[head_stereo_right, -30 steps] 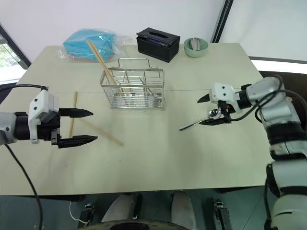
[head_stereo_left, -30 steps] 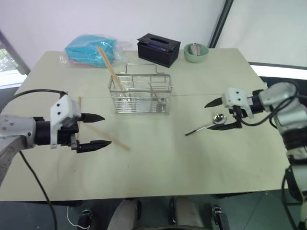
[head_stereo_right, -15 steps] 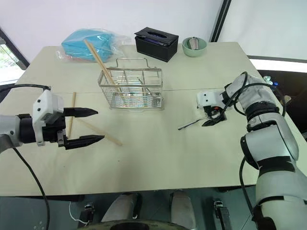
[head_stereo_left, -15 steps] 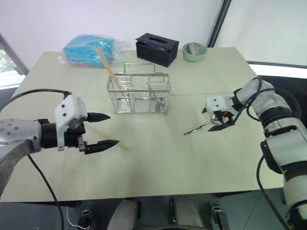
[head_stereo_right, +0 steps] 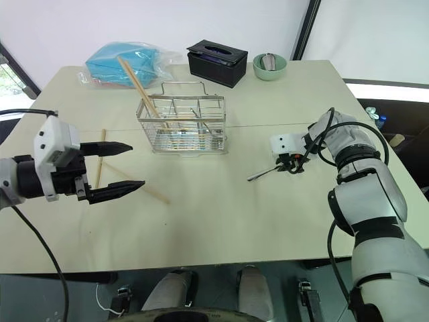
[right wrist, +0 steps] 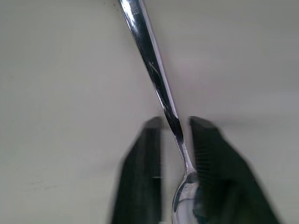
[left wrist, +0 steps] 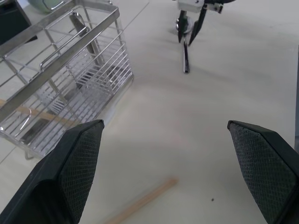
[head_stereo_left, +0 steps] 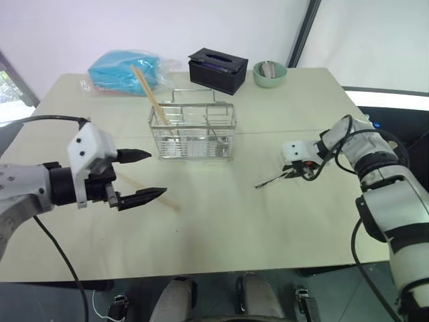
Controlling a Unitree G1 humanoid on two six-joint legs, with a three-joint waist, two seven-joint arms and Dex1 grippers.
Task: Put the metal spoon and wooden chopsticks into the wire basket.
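I see the small shiny metal spoon (head_stereo_left: 273,178) lying on the pale bench (head_stereo_left: 221,221), at about 4 o'clock from the silver wire-grid basket (head_stereo_left: 193,131). My right end effector (right wrist: 174,140) is closing around its thin handle, close to the bowl. One pale wooden chopstick (head_stereo_left: 149,91) leans in the basket; another (head_stereo_right: 137,186) lies on the bench beneath my left end effector (head_stereo_left: 145,174), which hovers released, fingers wide.

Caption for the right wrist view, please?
Right gripper closing around the metal spoon near its bowl, on the table.
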